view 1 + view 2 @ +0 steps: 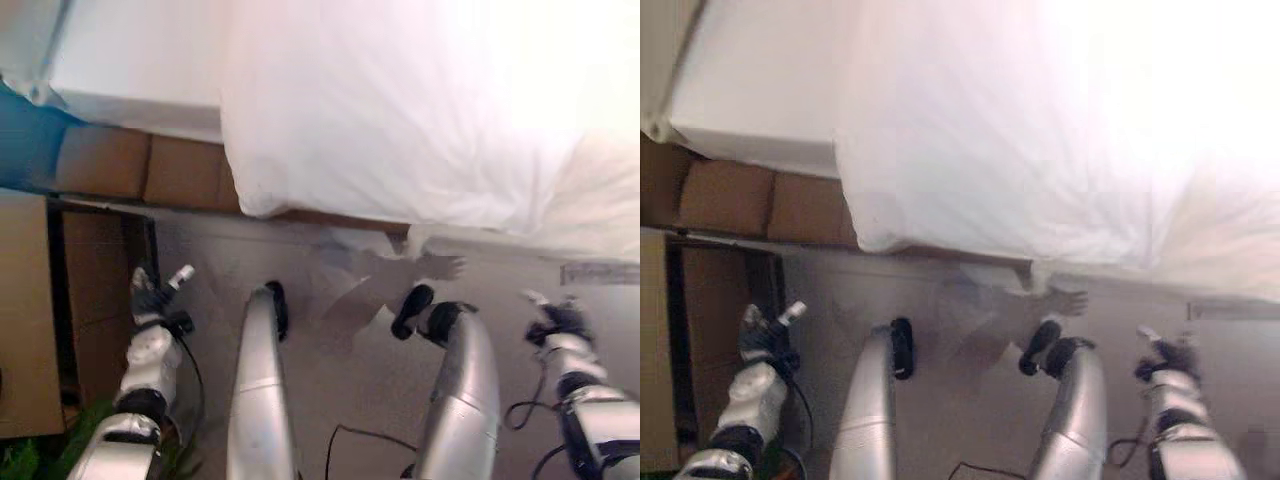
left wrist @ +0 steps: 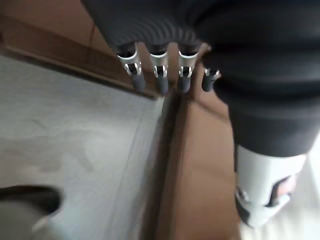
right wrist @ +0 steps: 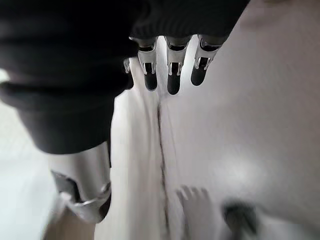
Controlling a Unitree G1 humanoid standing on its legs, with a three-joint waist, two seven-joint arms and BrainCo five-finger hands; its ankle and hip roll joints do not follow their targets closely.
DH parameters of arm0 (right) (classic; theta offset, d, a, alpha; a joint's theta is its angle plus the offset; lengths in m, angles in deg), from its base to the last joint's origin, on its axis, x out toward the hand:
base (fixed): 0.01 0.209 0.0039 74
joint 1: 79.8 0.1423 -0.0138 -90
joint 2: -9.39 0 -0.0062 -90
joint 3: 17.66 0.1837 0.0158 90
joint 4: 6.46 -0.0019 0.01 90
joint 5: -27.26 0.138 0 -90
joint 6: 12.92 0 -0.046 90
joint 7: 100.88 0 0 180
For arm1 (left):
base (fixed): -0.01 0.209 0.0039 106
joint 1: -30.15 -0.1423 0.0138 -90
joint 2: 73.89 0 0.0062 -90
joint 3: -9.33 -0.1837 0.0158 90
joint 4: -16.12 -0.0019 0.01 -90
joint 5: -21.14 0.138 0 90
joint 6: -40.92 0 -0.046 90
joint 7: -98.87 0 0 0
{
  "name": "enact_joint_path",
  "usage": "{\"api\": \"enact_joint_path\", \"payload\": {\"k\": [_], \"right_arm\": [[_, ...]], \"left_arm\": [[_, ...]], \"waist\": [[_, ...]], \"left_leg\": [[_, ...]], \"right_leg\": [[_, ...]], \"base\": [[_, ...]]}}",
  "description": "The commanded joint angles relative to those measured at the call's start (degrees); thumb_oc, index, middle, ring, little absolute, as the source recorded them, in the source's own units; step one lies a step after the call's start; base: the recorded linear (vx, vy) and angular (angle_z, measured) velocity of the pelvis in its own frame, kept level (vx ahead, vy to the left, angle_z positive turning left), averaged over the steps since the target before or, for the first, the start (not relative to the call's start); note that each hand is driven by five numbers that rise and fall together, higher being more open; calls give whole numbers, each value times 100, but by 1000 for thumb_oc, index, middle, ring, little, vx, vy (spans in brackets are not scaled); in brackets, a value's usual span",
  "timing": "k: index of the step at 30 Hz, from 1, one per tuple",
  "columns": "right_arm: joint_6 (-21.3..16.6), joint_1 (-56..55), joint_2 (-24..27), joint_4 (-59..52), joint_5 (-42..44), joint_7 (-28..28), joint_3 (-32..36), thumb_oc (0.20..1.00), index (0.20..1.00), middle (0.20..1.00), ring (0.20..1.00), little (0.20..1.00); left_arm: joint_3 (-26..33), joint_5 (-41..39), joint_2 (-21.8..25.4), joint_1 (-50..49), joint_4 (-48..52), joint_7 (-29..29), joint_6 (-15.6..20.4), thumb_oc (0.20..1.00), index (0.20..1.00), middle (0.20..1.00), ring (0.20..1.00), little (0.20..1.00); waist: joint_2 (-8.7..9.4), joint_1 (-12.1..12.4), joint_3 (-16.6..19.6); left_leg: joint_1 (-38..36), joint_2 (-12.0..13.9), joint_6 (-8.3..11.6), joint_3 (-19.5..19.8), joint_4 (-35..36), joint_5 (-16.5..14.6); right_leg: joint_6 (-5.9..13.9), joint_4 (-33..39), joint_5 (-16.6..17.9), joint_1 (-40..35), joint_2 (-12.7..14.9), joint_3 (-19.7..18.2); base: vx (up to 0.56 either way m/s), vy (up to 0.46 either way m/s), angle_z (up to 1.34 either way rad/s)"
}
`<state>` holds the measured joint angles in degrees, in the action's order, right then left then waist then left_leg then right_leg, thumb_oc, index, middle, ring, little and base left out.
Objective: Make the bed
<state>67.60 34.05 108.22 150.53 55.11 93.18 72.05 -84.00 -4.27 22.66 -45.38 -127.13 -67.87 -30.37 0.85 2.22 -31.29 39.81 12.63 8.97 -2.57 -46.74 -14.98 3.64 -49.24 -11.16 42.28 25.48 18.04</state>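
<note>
Both the left robot hand [image 1: 152,296] and right robot hand [image 1: 557,318] hang low with relaxed, empty fingers, since the white duvet [image 1: 400,110] overhanging the bed [image 1: 130,60] edge awaits grasping.

Bedroom, white duvet [image 1: 400,110] over bed w/ brown wooden frame [image 1: 140,168], grey floor [image 1: 330,350]

white duvet [image 1: 400,110] cut off at top and right edges and washed out by glare at upper right, bed base [image 1: 150,168] partly hidden under duvet overhang, brown cabinet [image 1: 25,310] cropped at left edge, contents of its dark opening not discernible
</note>
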Motion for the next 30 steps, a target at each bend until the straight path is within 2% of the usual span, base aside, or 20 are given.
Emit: {"api": "enact_joint_path", "payload": {"k": [1,2,3,4,5,6,7,8,9,10,11,12,13,14,15,19,23,30], "right_arm": [[-120,-566,23,-164,-588,-302,-147,1000,1000,1000,1000,1000],[-97,-751,-97,-160,-761,-377,-251,1000,1000,1000,1000,1000],[-97,-768,-98,-167,-764,-375,-255,1000,1000,1000,1000,1000],[-36,-1133,-214,-25,-1133,-455,-269,1000,1000,1000,1000,1000],[-37,-1128,-213,-28,-1132,-455,-261,1000,1000,1000,1000,1000],[27,-1411,-423,59,-1391,-680,-402,1000,1000,1000,1000,1000],[27,-1415,-424,58,-1391,-680,-404,1000,1000,1000,1000,1000],[77,-1710,-622,198,-1418,-793,-331,1000,1000,1000,1000,1000],[76,-1714,-621,197,-1418,-793,-332,1000,1000,1000,1000,1000],[142,-1898,-773,454,-1447,-814,-210,1000,1000,1000,1000,1000],[161,-1928,-830,532,-1485,-837,-233,1000,1000,1000,1000,1000],[161,-1931,-830,532,-1485,-837,-234,1000,1000,1000,1000,1000],[208,-2005,-949,658,-1642,-867,-300,1000,1000,1000,1000,1000],[208,-2005,-950,658,-1643,-867,-301,1000,1000,1000,1000,1000],[222,-2067,-1019,725,-1763,-881,-365,1000,1000,1000,1000,1000],[257,-2080,-1023,872,-1915,-875,-375,1000,1000,1000,1000,1000],[252,-2060,-1010,772,-1912,-921,-407,1000,1000,1000,1000,1000],[282,-2053,-983,844,-1967,-939,-431,1000,1000,1000,1000,1000]], "left_arm": [[71,393,66,-296,-529,-393,4,1000,1000,1000,1000,1000],[55,401,-92,-446,-669,-537,-36,1000,1000,1000,1000,1000],[54,400,-93,-461,-669,-540,-32,1000,1000,1000,1000,1000],[-168,1037,-248,-788,-951,-741,-110,1000,1000,1000,1000,1000],[-170,1037,-247,-779,-948,-741,-109,1000,1000,1000,1000,1000],[-143,1277,-395,-1046,-1039,-940,-145,1000,1000,1000,1000,1000],[-143,1277,-394,-1052,-1037,-940,-145,1000,1000,1000,1000,1000],[145,1257,-550,-1354,-1271,-971,-219,1000,1000,1000,1000,1000],[144,1257,-551,-1357,-1271,-970,-218,1000,1000,1000,1000,1000],[203,1497,-706,-1492,-1440,-945,-234,1000,1000,1000,1000,1000],[163,1686,-743,-1530,-1444,-879,-210,1000,1000,1000,1000,1000],[162,1687,-744,-1533,-1443,-877,-210,1000,1000,1000,1000,1000],[237,1819,-782,-1587,-1532,-813,-238,1000,1000,1000,1000,1000],[237,1819,-782,-1588,-1532,-812,-238,1000,1000,1000,1000,1000],[254,1985,-781,-1640,-1653,-802,-245,1000,1000,1000,1000,1000],[130,2513,-698,-1671,-1878,-787,-225,1000,1000,1000,1000,1000],[315,2281,-677,-1685,-1957,-834,-270,1000,1000,1000,1000,1000],[239,2271,-675,-1636,-1856,-880,-189,1000,1000,1000,1000,1000]], "waist": [[143,-41,367],[164,-47,533],[156,-54,509],[101,-15,946],[110,-20,939],[124,23,1298],[122,20,1288],[111,94,1648],[108,93,1643],[71,123,1962],[53,152,2107],[50,152,2102],[49,212,2331],[48,211,2328],[48,240,2516],[34,255,2694],[49,255,2760],[71,227,2814]], "left_leg": [[-1295,-254,-446,-558,1419,597],[-1736,-267,-374,-593,1929,803],[-1808,-268,-370,-588,1994,836],[-2591,-263,-305,-670,2895,1157],[-2549,-279,-361,-718,2940,1284],[-3126,-285,-267,-817,3602,1557],[-3152,-284,-266,-816,3625,1568],[-3568,-277,-169,-848,4097,1870],[-3585,-276,-167,-848,4112,1877],[-3912,-259,-95,-904,4481,2095],[-4040,-258,-58,-901,4646,2196],[-4054,-257,-56,-902,4659,2203],[-4217,-276,-46,-906,4842,2211],[-4226,-276,-45,-905,4850,2215],[-4308,-280,-30,-934,4939,2202],[-4408,-317,-37,-923,4982,2140],[-4471,-336,-54,-899,4990,2104],[-4580,-378,-83,-908,4968,2005]], "right_leg": [[470,1369,290,-1524,-276,326],[521,1886,492,-2039,-365,459],[523,1950,522,-2120,-382,485],[620,2754,768,-2925,-538,718],[545,2836,880,-2911,-525,793],[670,3478,1141,-3516,-665,1015],[671,3501,1151,-3545,-672,1023],[764,3977,1350,-3966,-816,1165],[764,3993,1357,-3983,-822,1170],[819,4394,1504,-4313,-946,1249],[849,4590,1566,-4468,-1001,1284],[849,4604,1573,-4482,-1007,1287],[870,4797,1604,-4642,-1065,1316],[870,4805,1608,-4651,-1068,1319],[884,4922,1615,-4774,-1098,1365],[880,5010,1606,-4910,-1101,1374],[867,5005,1599,-4977,-1098,1351],[862,5023,1603,-5101,-1096,1313]], "base": [[193,-46,-7],[141,-47,-6],[272,-1,-3],[138,39,-3],[254,30,-8],[57,-2,-11],[200,-36,-11],[85,-26,-4],[133,-18,-5],[43,11,-7],[43,11,-4],[2,-1,-5],[10,-6,-4],[0,0,0],[0,0,0],[-20,9,4],[0,0,0],[0,0,0]]}}
